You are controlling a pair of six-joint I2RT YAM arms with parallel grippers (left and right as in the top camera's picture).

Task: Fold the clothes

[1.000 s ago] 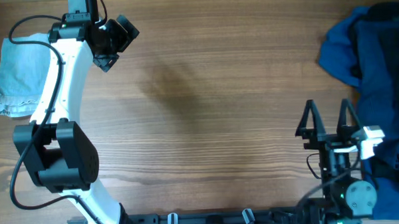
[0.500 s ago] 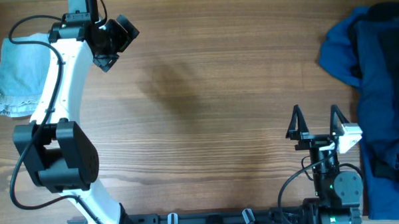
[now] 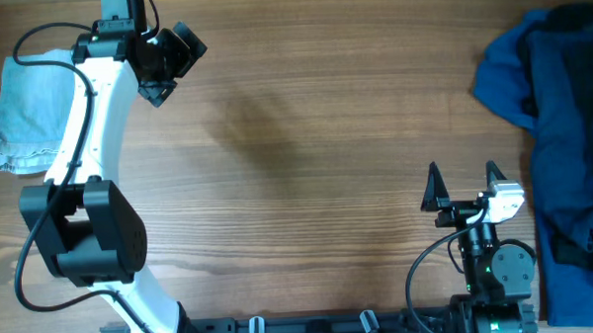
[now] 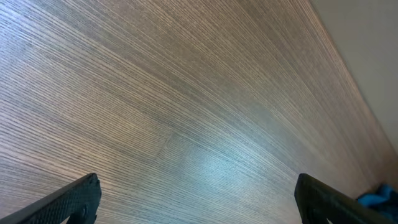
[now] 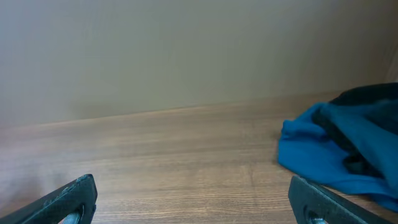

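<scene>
The denim shorts (image 3: 28,112) were seen folded. Left gripper (image 4: 202,202) and right gripper (image 3: 462,178) were held away from them, jaws apart; only parking seemed left.

Light blue denim shorts (image 3: 23,112) are lying in a compact bundle at the far-left edge of the table (image 3: 306,156), partly passing under the left arm's white link. Left gripper (image 3: 169,60) is hanging over bare wood just right of the shorts. Its finger spacing is hard to read from above. Right gripper (image 3: 462,183) is sitting near the front right, fingers spread, gripping nothing. Dark blue heap (image 3: 557,128) is lying along the right edge, near that gripper but apart from it.
</scene>
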